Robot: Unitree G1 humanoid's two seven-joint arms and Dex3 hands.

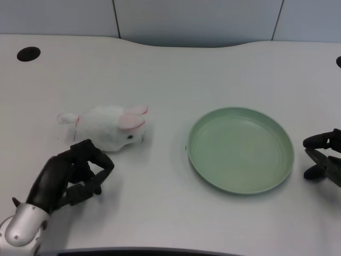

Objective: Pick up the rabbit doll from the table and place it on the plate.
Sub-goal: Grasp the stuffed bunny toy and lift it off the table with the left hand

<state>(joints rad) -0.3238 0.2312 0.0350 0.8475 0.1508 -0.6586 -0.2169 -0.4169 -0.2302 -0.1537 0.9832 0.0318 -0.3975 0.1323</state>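
None of the task is done yet, as far as we can judge: the rabbit doll (pixel 109 128) lies on the white table (pixel 160 202), and the green plate (pixel 282 140) holds nothing. We see the doll on its side, its tail end toward the picture's left, its pink-lined ears and dark eye toward the plate. It sits well apart from the plate, with bare tabletop between them.

Our left hand (pixel 72 175) rests low at the near left, just below and slightly left of the doll. Its dark fingers (pixel 98 160) are curled inward with nothing between them, and their tips come very near the doll's lower edge; we cannot tell whether they brush the fur or stop just short. No grasp is in place.

What remains, in our reading, is the whole sequence: spread the fingers, bring them around the soft body, close, lift, carry it rightward across the table, and set it down inside the plate's rim. The plush should give under pressure, so we expect the fingers need to wrap the body and not just pinch an ear.
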